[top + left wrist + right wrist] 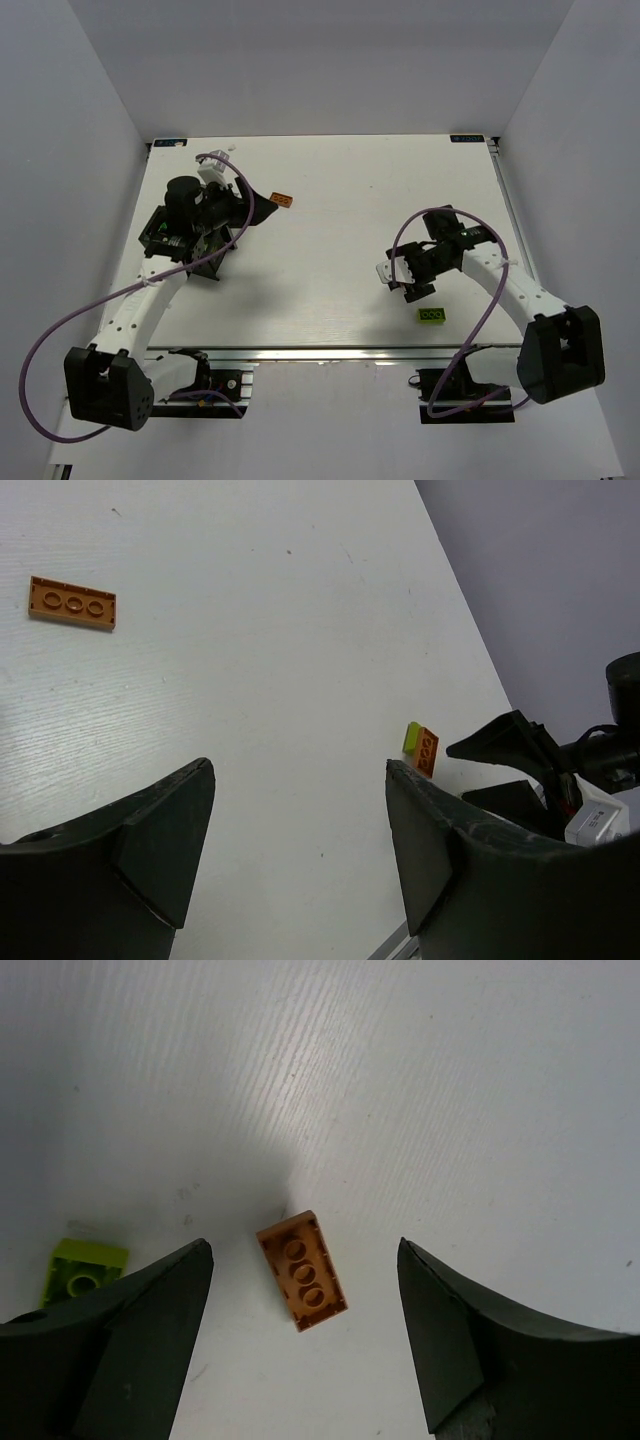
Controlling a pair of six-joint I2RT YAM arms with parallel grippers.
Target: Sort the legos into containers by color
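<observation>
An orange lego (pixel 301 1271) lies studs-down on the white table, between the open fingers of my right gripper (pixel 303 1248), which hovers over it without touching. A lime lego (pixel 85 1270) lies just left of the left finger; it also shows in the top view (pixel 432 316), near my right gripper (pixel 399 282). My left gripper (pixel 298 780) is open and empty above the table. A flat orange lego (pixel 72 603) lies far ahead of it, and shows in the top view (pixel 282 200) beside the left gripper (pixel 256 203). A black box shows under my left gripper in the top view.
In the left wrist view an orange and a lime lego (pixel 421 748) lie beside the right gripper's black fingers (pixel 505 748). The table's near metal edge (pixel 330 352) runs in front of both arm bases. White walls enclose the table.
</observation>
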